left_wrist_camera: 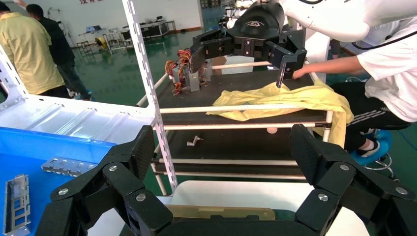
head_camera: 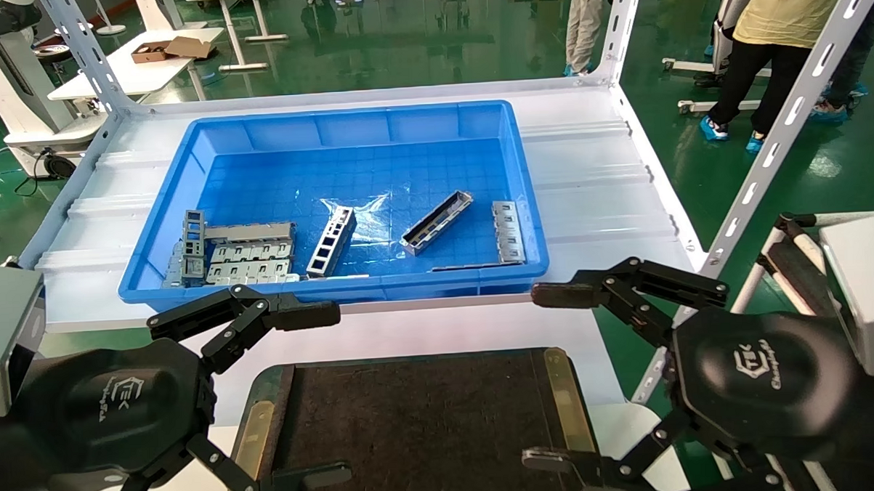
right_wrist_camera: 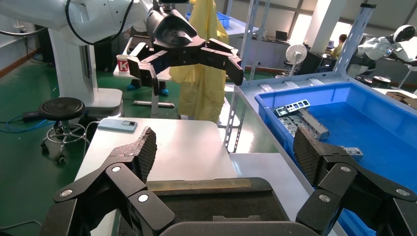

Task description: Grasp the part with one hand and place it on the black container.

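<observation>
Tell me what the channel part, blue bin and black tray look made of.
The part: looks like thin stamped sheet metal, dull grey, with folded rim and punched cutouts. Blue bin: apparently moulded plastic, glossy, with reflections on its gridded floor. Black container: matte, felt-like floor; brass-coloured side strips, probably metal.

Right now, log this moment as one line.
left gripper: open, idle | right gripper: open, idle | part: in blue bin | black container: empty

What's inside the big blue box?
The blue bin holds grey metal pieces: the long channel-shaped part in the middle, a ladder-like strip, a slotted plate, and a pile at the left. Whatever lies under that pile is hidden.
</observation>
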